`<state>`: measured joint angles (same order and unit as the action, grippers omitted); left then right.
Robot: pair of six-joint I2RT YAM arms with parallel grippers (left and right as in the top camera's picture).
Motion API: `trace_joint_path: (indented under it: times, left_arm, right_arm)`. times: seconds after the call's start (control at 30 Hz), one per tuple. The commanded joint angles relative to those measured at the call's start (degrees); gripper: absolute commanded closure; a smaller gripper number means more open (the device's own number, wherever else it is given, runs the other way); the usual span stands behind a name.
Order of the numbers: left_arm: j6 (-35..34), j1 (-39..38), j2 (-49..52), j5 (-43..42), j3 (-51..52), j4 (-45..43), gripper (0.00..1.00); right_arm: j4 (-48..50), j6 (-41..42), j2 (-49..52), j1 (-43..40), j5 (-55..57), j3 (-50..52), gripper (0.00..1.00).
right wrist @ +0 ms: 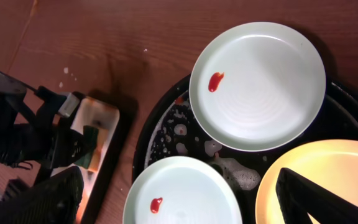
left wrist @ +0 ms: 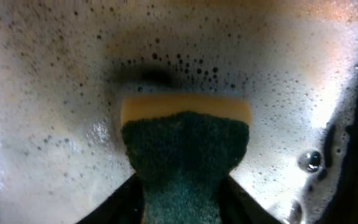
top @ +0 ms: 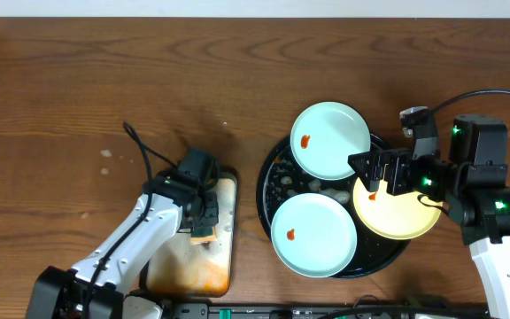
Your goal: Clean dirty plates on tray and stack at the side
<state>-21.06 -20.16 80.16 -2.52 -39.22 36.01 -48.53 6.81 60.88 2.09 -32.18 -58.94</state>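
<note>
The black tray (top: 264,190) holds three plates. One mint plate (top: 330,140) lies at its far rim and a second mint plate (top: 313,234) at its near side. The yellow plate (top: 401,217) overhangs the right rim. Each has a red sauce spot. My right gripper (top: 367,173) is open and hovers over the yellow plate's left edge. In the right wrist view its fingers (right wrist: 179,205) spread wide above the near mint plate (right wrist: 185,193) and the yellow plate (right wrist: 328,168). My left gripper (top: 204,217) is shut on a green-and-yellow sponge (left wrist: 185,143) pressed into soapy water.
A rectangular stained metal tray (top: 220,266) with foam lies left of the black tray, and the left arm reaches into it. Bare wooden table (top: 104,80) lies beyond both. White foam flecks (right wrist: 241,177) sit on the black tray between the plates.
</note>
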Motion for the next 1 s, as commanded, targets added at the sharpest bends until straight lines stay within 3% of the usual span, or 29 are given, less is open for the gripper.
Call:
trace_joint_path:
  times: [0.0, 0.13, 0.2, 0.43, 0.47, 0.53, 0.6, 0.7, 0.8, 0.97]
  left_arm:
    - [-0.2, -0.2, 1.7, 3.7, 1.3, -0.4, 0.77]
    - [-0.2, -0.2, 4.4, 3.6, 1.4, -1.9, 0.83]
    - [-0.2, -0.2, 5.9, 3.5, 1.4, -2.8, 0.92]
    - [0.1, -0.2, 5.0, 2.6, -1.9, 2.4, 0.92]
    - [0.1, -0.2, 4.3, 2.6, -3.9, 5.2, 0.89]
    - [0.1, -0.2, 3.0, 2.6, -7.8, 10.4, 0.48]
    - [0.5, -0.2, 1.7, 2.6, -11.5, 14.5, 0.37]
    - [0.7, -0.2, -0.1, 2.5, -15.3, 17.4, 0.38]
    - [0.0, -0.2, -1.4, 1.7, -15.5, 18.1, 0.47]
    - [-7.7, -0.2, -0.3, 1.8, -13.2, 20.3, 0.53]
  right_arm:
    - [0.1, 0.3, 0.0, -0.2, -0.6, -1.0, 0.03]
    - [0.1, 0.3, 0.0, -0.2, -0.6, -1.0, 0.03]
    - [0.1, 0.3, 0.0, -0.2, -0.6, -1.0, 0.03]
    - [0.1, 0.3, 0.0, -0.2, -0.6, -1.0, 0.03]
    - [0.1, 0.3, 0.0, -0.2, -0.6, -1.0, 0.03]
    - [0.1, 0.3, 0.0, -0.2, -0.6, -1.0, 0.03]
    - [0.1, 0.3, 0.0, -0.2, -0.6, -1.0, 0.03]
    - [0.1, 0.2, 0.0, -0.2, -0.6, -1.0, 0.03]
    - [0.0, 0.3, 0.0, -0.2, -0.6, -1.0, 0.03]
    - [-0.3, 0.2, 0.0, -0.2, -0.6, -1.0, 0.04]
